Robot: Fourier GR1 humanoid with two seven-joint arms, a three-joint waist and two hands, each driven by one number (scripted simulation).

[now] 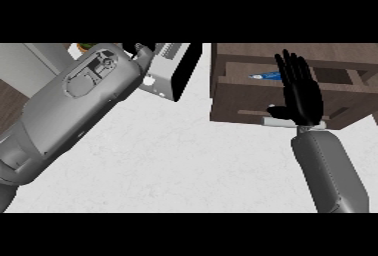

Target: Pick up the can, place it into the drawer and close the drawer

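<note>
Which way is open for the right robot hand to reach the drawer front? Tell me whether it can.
Probably yes. The right robot hand is open, fingers straight, already over the wooden drawer, with nothing between them. The blue can lies inside the drawer, beside the fingers.

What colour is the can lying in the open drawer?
Blue, seen in the head view: the can lies inside the brown wooden drawer.

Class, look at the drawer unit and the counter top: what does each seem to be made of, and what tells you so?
Drawer unit: looks like wood with a matt brown finish, judged by its faint streaky grain.
Counter top: looks like pale stone or a stone-look laminate, judged by its faint grey mottling; which one cannot be told.
</note>
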